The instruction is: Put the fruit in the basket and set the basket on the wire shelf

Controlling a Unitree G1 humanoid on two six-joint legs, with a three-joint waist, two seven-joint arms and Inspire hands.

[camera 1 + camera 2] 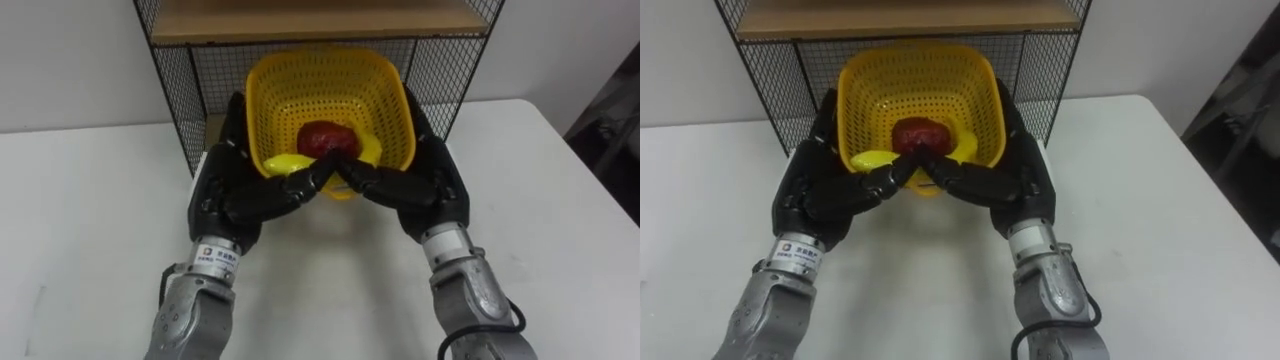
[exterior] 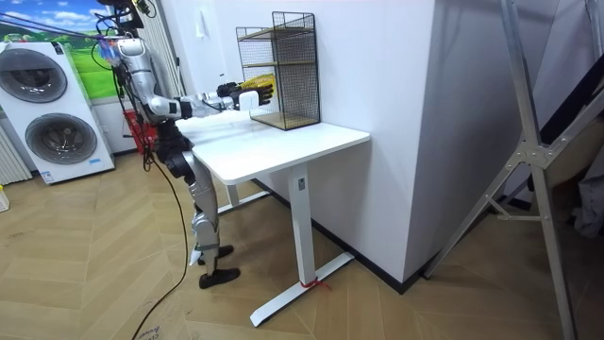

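Left hand (image 1: 235, 195) and right hand (image 1: 415, 190) are both clamped on the yellow basket (image 1: 330, 55). Fingers run up its two sides, thumbs hook over the near rim and nearly meet in the middle. Inside the basket lie a red fruit (image 1: 328, 138) and, on either side of it, two yellow fruits (image 1: 285, 162). The basket tilts toward the camera at the open front of the wire shelf (image 1: 180, 90), under its wooden board (image 1: 310, 20). I can't tell whether its bottom rests on anything. The white table (image 1: 90, 230) around the arms is bare.

Room view: the robot stands at the end of the table (image 2: 283, 142) on the room view's left, both arms stretched forward. The basket (image 2: 262, 90) is at the front of the shelf (image 2: 293, 71), which stands at the back of the table by the wall. Washing machines (image 2: 57, 132) are behind the robot.

Right eye view: same grip, left hand (image 1: 825, 195) and right hand (image 1: 1010, 185) on the basket (image 1: 915, 52). The red fruit (image 1: 920, 133) and yellow fruits (image 1: 875, 158) sit low in it, with the shelf (image 1: 770, 80) mesh behind.

Judgement: the fruit is loaded, so the step in hand is placing the basket on the shelf. The next move calls for pushing it level and deeper under the board. It then needs setting down flat before both hands let go and slide out without snagging the mesh.
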